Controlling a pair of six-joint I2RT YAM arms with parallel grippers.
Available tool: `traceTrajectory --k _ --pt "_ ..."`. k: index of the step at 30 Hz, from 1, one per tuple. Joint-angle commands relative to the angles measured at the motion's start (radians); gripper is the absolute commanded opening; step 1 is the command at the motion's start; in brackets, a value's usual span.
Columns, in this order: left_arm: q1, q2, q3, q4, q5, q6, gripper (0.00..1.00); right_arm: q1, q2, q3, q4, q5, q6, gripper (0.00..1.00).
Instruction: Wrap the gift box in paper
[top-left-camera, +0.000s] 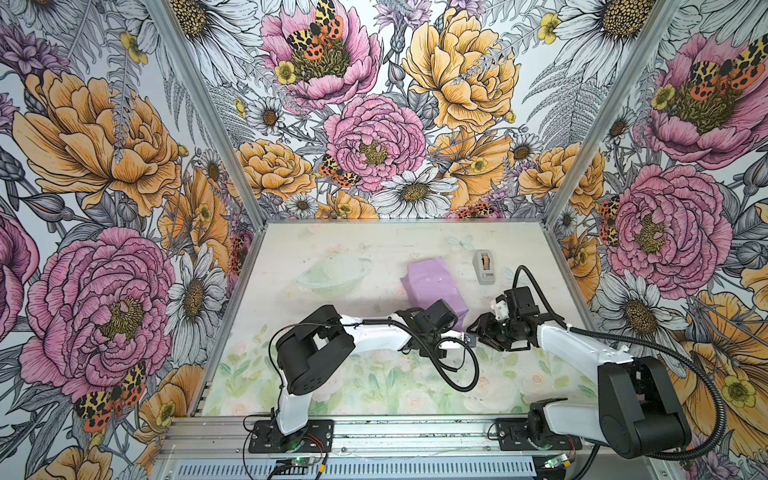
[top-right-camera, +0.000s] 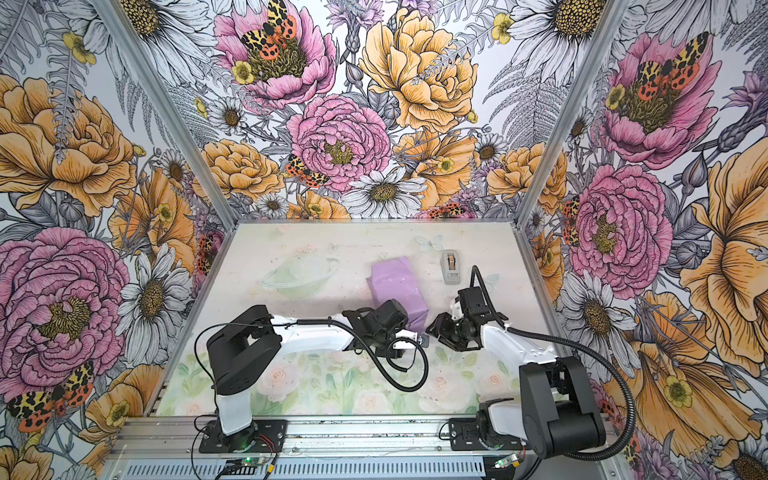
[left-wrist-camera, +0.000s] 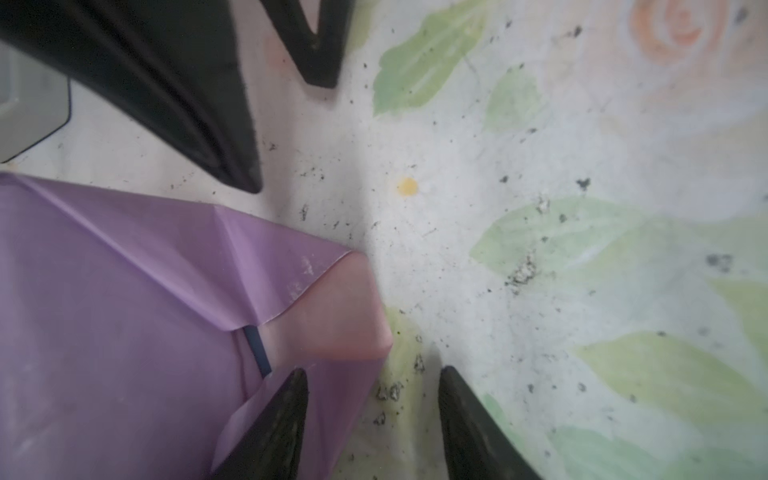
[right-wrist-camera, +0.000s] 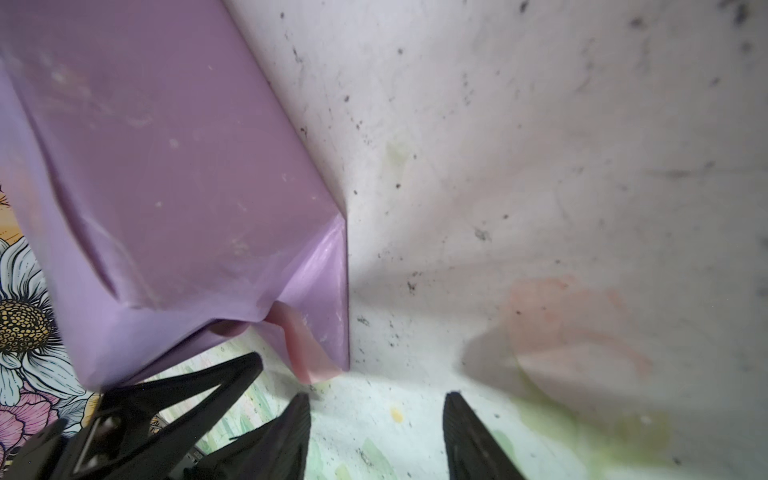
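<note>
Wrapping looked mostly done: creased glossy lilac paper (top-left-camera: 432, 286) covered the small navy-blue cardboard gift box (left-wrist-camera: 257, 349), a sliver showing at one loose, pink-lined end flap, likely yet to be folded down. The left pincer (left-wrist-camera: 372, 374) stood released, one finger over that flap; the right pincer (right-wrist-camera: 376, 399) gaped empty just beside the parcel's corner.

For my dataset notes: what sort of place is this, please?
Likely a robot recording booth: left arm and right arm bolted to an aluminium rail, flower-printed walls closing it in.
</note>
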Motion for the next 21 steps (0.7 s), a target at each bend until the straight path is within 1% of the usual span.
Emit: traceTrajectory --k 1,4,8,12,17,21 --pt "-0.011 0.025 0.032 -0.027 -0.039 0.057 0.55 0.004 0.008 0.031 0.001 0.018 -0.009 0.54" --pt "-0.013 0.046 0.04 -0.027 -0.087 0.056 0.54 0.005 0.003 0.032 0.001 0.017 -0.008 0.53" --pt "-0.012 0.066 0.057 -0.021 -0.129 0.053 0.5 0.005 0.002 0.032 0.001 0.018 -0.006 0.53" --pt "-0.012 0.064 0.048 0.027 -0.149 0.043 0.39 0.006 -0.004 0.029 0.001 0.021 -0.005 0.53" --pt "-0.01 0.056 0.037 0.069 -0.146 0.019 0.31 0.006 -0.009 0.023 0.001 0.022 -0.001 0.53" --pt "-0.006 0.057 0.034 0.09 -0.137 -0.006 0.17 0.008 -0.005 0.023 0.002 0.015 -0.001 0.53"
